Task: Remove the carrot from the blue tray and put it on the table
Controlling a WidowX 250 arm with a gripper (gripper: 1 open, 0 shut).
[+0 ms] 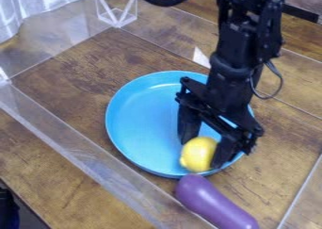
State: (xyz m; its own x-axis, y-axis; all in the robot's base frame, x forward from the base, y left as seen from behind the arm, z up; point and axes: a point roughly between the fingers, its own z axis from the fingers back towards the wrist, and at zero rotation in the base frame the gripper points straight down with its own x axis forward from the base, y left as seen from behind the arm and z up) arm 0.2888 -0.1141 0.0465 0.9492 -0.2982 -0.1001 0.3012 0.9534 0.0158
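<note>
Just one carrot [198, 155] on one blue tray [132, 120], between the wide-open gripper [208, 150] fingers, ungripped.

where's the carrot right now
In the camera view the carrot sits in the near right part of the blue tray, between the fingers of the open claw, just above the purple eggplant.

Clear acrylic walls [56, 101] around; beyond them, blurred, perhaps floor.
</note>
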